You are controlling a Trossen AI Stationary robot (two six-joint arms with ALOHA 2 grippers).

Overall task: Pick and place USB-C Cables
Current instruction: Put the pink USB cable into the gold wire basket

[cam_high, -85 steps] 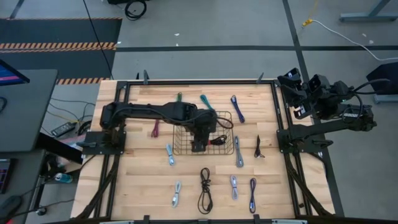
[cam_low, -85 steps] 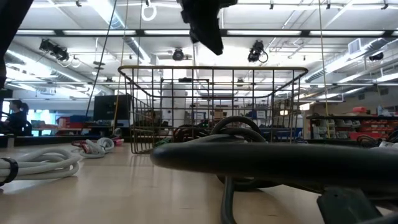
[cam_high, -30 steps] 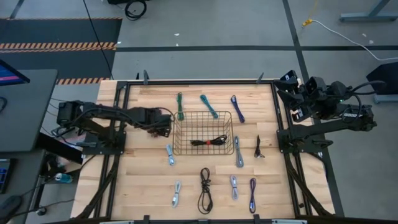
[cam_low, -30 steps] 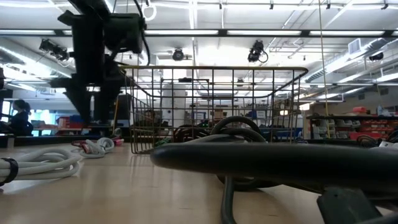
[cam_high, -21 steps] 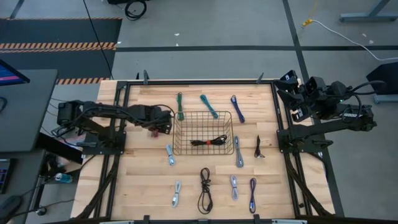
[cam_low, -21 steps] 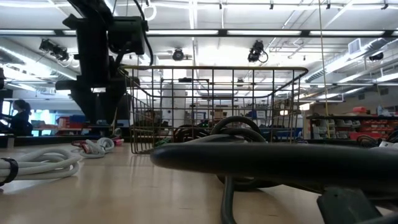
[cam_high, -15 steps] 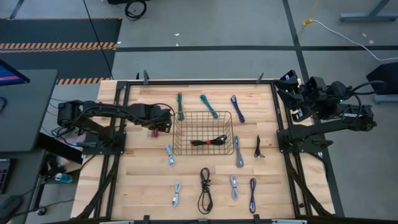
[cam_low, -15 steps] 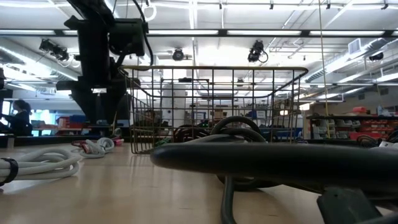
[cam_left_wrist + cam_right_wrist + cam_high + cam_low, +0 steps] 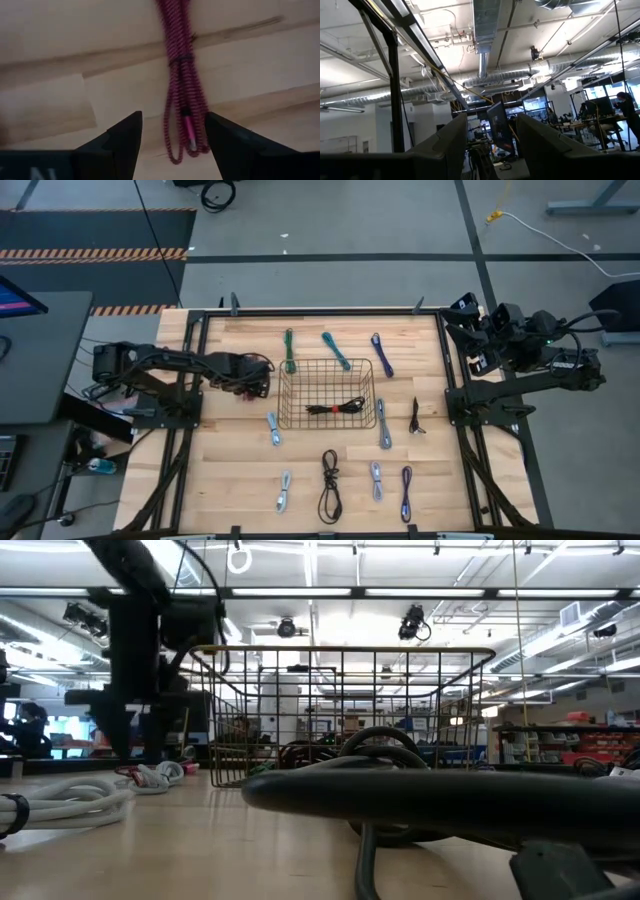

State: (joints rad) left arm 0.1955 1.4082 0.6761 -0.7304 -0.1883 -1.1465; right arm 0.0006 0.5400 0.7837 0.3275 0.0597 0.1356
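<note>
Now, nearest the work: left gripper (image 9: 172,131) hangs low over the magenta cable (image 9: 181,90), its two fingers spread wide, one on each side of the bundle's plug end; nothing is pinched yet.
Cable under it: magenta cable lies flat on the wooden table (image 9: 220,470), just left of the wire basket (image 9: 328,393), a thin band round its middle.
Risk, grip: my guess is that the fingers straddle only the tail end of the bundle, so closing here could catch one strand or the plug and let the coil unfold or slip on the lift.
Risk, descent: fingertips may scrape the boards if they drop further.
Risk, carry: the basket wall stands close beside; a dangling loop could snag its rim on the way over.
Basket: one black cable (image 9: 336,407) already lies inside.
Others waiting: green cable (image 9: 289,349), teal cable (image 9: 334,350) and purple cable (image 9: 381,354) beyond the basket; more bundles lie on the near side of it.
Farthest: right gripper (image 9: 490,134) is parked off the table's right edge, fingers apart and empty, aimed into the room.
</note>
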